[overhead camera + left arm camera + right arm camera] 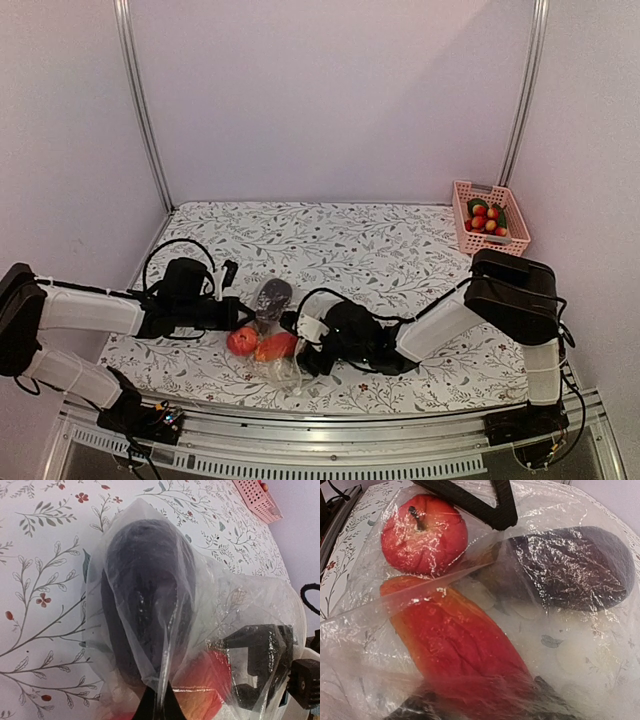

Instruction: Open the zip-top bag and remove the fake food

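Zip-top bag btwn left gripper, right gripper; fake food inside.

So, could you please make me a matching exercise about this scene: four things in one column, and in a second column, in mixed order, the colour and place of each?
Things
1. apple
2. long piece
3. bulky rounded piece
4. basket

Descriptions
A. pink, at the far right corner of the table
B. dark purple, inside the zip-top bag
C. red, with a stem, inside the bag
D. orange-red, inside the bag

Pairs: 1-C; 2-D; 3-B; 4-A
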`<state>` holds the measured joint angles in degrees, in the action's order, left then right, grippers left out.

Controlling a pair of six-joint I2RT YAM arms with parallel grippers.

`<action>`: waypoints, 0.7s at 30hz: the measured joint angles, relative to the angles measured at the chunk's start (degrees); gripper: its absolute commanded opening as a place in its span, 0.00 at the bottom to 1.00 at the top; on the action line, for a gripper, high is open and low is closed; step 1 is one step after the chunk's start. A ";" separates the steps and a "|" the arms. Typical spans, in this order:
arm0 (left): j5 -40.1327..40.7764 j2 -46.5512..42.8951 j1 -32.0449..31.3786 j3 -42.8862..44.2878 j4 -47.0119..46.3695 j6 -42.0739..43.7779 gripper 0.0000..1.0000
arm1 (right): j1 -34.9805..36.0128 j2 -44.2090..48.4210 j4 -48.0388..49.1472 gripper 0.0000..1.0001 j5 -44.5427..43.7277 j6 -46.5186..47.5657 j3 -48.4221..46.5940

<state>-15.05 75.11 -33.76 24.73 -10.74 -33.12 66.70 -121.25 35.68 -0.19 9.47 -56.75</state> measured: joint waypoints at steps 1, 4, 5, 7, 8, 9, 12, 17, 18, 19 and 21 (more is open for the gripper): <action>-0.07 0.24 0.00 0.00 -0.24 -0.07 0.00 | 0.00 -0.02 -0.33 0.54 0.42 0.24 0.00; 0.24 0.83 0.02 0.00 -1.01 -0.46 0.00 | 0.00 0.00 -0.76 0.43 1.33 0.52 0.00; 0.44 0.98 0.02 0.00 -1.14 -0.63 0.00 | 0.00 0.00 -0.83 0.41 1.51 0.76 0.00; 1.20 1.22 0.02 0.00 -1.55 -1.16 0.00 | 0.00 0.09 -0.94 0.38 1.88 0.70 0.17; 1.64 1.33 0.02 0.00 -1.79 -1.40 0.00 | 0.00 0.20 -0.94 0.37 2.03 0.42 0.39; 2.03 1.44 0.02 0.00 -1.92 -1.66 0.00 | 0.00 0.46 -0.96 0.36 2.03 0.44 0.79; 3.13 1.46 0.02 0.00 -1.88 -2.54 0.00 | 0.00 1.90 -1.01 0.32 2.01 -0.07 2.60; 5.46 1.46 0.28 0.00 -1.88 -3.87 0.00 | -0.02 5.44 -1.60 0.30 1.92 -1.36 6.43; 5.86 1.44 0.44 0.00 -1.86 -4.09 0.00 | -0.02 6.16 -1.68 0.29 1.86 -1.66 7.08; 6.25 1.44 0.57 0.00 -1.84 -4.39 0.00 | -0.02 6.82 -1.88 0.29 1.77 -2.10 7.63; 7.26 1.42 1.03 -0.02 -1.79 -4.87 0.00 | -0.02 8.11 -2.25 0.29 1.46 -2.93 8.57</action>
<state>-7.79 76.53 -32.73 24.71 -12.53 -38.00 66.67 -113.14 33.43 1.28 6.55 -48.18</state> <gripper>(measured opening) 0.004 0.399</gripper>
